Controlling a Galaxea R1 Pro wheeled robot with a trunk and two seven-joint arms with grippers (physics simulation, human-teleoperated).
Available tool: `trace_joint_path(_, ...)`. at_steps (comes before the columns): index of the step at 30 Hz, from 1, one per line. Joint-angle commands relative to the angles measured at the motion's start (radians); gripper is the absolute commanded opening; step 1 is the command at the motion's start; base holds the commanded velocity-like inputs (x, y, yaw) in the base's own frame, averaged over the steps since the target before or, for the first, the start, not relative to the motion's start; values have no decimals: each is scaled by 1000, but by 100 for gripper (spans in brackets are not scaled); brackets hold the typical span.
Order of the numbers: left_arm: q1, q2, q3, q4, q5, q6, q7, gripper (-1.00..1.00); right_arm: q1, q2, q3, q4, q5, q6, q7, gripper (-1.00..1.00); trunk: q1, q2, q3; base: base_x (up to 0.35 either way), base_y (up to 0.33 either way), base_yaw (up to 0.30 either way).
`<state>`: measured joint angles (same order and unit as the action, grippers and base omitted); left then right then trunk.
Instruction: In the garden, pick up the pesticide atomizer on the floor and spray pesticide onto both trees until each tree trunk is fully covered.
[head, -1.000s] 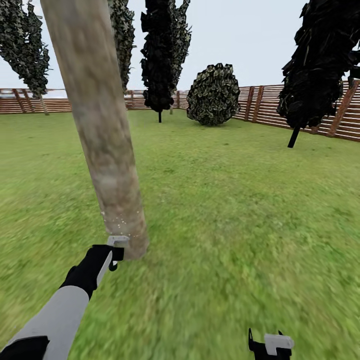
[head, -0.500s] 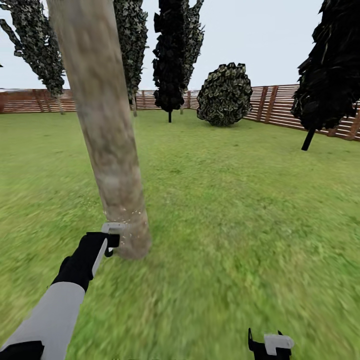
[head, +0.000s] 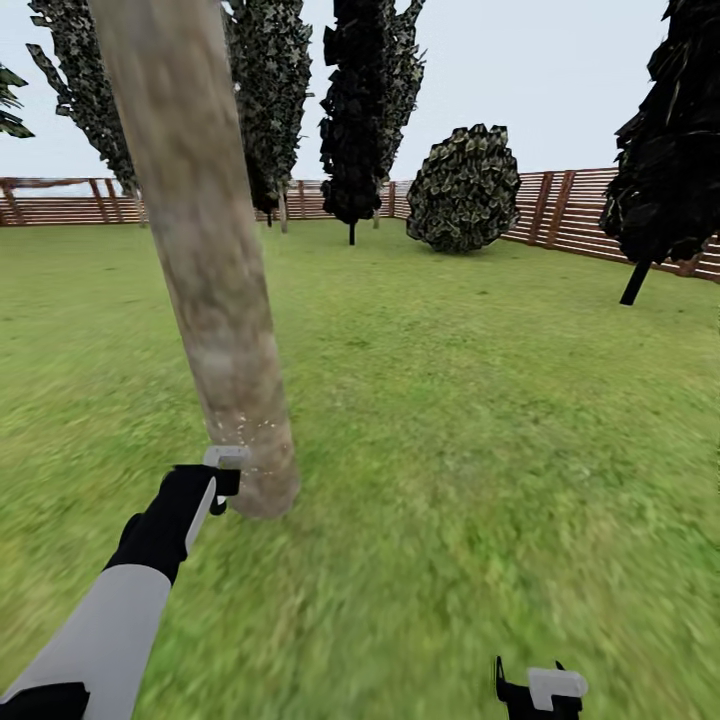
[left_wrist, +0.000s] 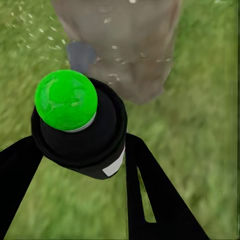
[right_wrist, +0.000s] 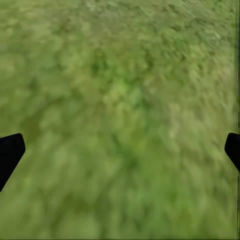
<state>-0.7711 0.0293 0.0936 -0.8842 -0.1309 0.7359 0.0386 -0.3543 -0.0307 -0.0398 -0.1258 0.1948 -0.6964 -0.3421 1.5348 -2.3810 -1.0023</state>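
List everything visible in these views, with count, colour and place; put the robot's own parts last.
tree trunk: one, pale grey-brown mottled, near left, white specks low down
pesticide atomizer: one, black with white band and green tip, between the left claw's fingers, aimed at the trunk base
dark trees: several, black to dark green, along the far side and right
round bush: one, dark speckled green, by the far fence
fence: one, brown slats, around the lawn
lawn: green, everywhere underfoot
left claw: black and white, at the trunk base
right claw: black and white, low over the grass, open
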Motion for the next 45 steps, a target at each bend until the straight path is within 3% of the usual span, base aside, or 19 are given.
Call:
trace_joint_path(1,0,0,0,0,-1,0,1,-100,0,0,0,0,0,0,0,100,0,0,0,1,-271,0)
trace_joint_path(22,38,7,7,4,-1,-3,42,-100,0,0,0,0,0,0,0,100,0,0,0,65,-259,77)
trace_joint_path(28,38,30,14,2,-1,-3,43,-100,0,1,0,0,0,0,0,100,0,0,0,230,-202,60)
trace_joint_path(33,38,7,7,7,2,-4,41,-100,0,2,0,0,0,0,0,100,0,0,0,218,-203,270)
trace_joint_path(36,45,25,17,13,0,-5,42,-100,0,2,0,0,0,0,0,100,0,0,0,193,-210,278)
trace_joint_path(38,68,63,23,15,0,-7,43,-100,0,2,0,0,0,0,0,100,0,0,0,187,-213,278)
trace_joint_path(40,87,85,24,17,0,-9,45,-100,0,2,0,0,0,0,0,100,0,0,0,186,-213,274)
trace_joint_path(42,113,74,16,21,3,-13,46,-100,0,3,0,0,0,0,0,100,0,0,0,185,-214,97)
trace_joint_path(45,122,22,14,31,3,-16,45,-100,0,3,0,0,0,0,0,100,0,0,0,185,-214,13)
